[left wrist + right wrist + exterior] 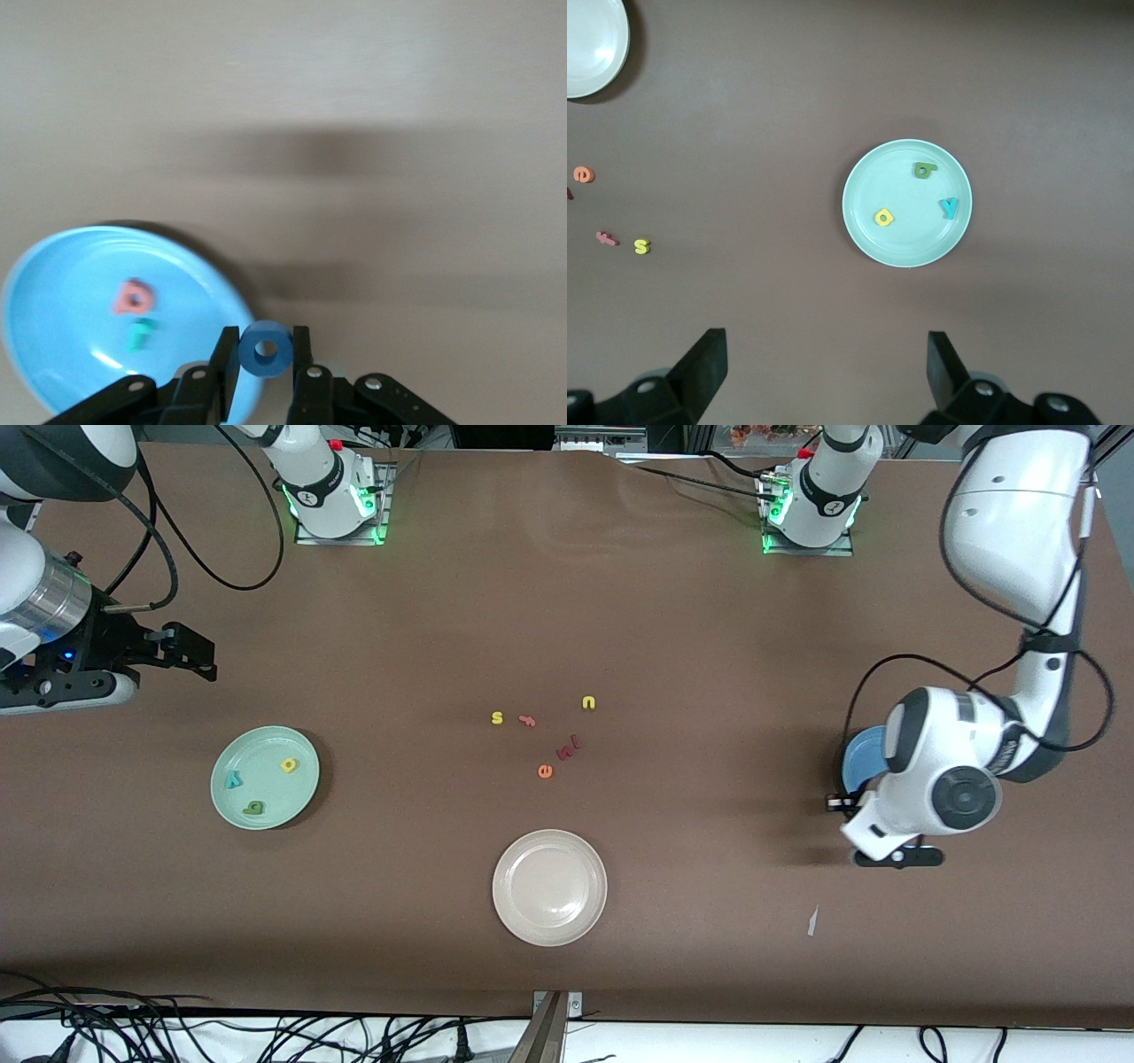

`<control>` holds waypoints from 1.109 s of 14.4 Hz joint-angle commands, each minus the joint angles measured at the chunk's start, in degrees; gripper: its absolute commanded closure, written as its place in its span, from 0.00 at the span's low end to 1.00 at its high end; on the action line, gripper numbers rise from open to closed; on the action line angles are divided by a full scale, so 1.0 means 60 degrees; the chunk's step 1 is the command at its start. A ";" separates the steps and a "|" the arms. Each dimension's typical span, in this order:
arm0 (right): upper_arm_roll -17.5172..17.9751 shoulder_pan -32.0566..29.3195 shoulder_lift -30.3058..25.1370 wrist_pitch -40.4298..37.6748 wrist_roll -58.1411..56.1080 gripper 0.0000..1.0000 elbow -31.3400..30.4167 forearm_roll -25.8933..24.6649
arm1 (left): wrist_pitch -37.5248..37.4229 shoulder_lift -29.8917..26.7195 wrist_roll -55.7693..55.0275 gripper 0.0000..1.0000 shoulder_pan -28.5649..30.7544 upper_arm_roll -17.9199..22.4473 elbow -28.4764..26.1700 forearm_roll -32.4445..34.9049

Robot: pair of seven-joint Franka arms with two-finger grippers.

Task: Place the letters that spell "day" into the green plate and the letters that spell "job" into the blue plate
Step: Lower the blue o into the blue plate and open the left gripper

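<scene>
Green plate at R-arm end w/ yellow, dark green, teal y letters in it; blue plate holding salmon-red letter + teal j; left gripper clamping blue o over its rim; right gripper spread wide, waiting.

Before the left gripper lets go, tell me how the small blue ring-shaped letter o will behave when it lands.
The blue ring letter o sits pinched between the left gripper fingers without visibly deforming, so it is probably stiff. It looks small and likely light. Being round, it may roll or bounce, and it hangs over the round blue plate rim, so it could land off-centre.
</scene>
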 commanded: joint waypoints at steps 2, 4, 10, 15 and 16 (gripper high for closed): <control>-0.0031 0.0035 0.0001 -0.0113 0.0045 0.00 0.0082 -0.0060 | 0.2643 -0.1532 0.0660 0.84 0.0828 -0.0132 -0.3149 0.0212; -0.0031 0.0035 0.0001 -0.0113 0.0045 0.00 0.0082 -0.0060 | 0.4122 -0.1636 0.0675 0.77 0.1077 -0.0118 -0.4161 0.0241; -0.0031 0.0035 0.0001 -0.0113 0.0045 0.00 0.0082 -0.0060 | 0.4189 -0.1578 0.0734 0.00 0.1898 -0.0074 -0.4036 0.0563; -0.0031 0.0035 0.0001 -0.0113 0.0045 0.00 0.0082 -0.0060 | 0.3167 -0.1724 0.0734 0.00 0.2133 -0.0044 -0.3435 0.0563; -0.0031 0.0035 0.0001 -0.0113 0.0045 0.00 0.0082 -0.0060 | 0.2641 -0.1753 0.0792 0.00 0.2235 -0.0030 -0.3027 0.0563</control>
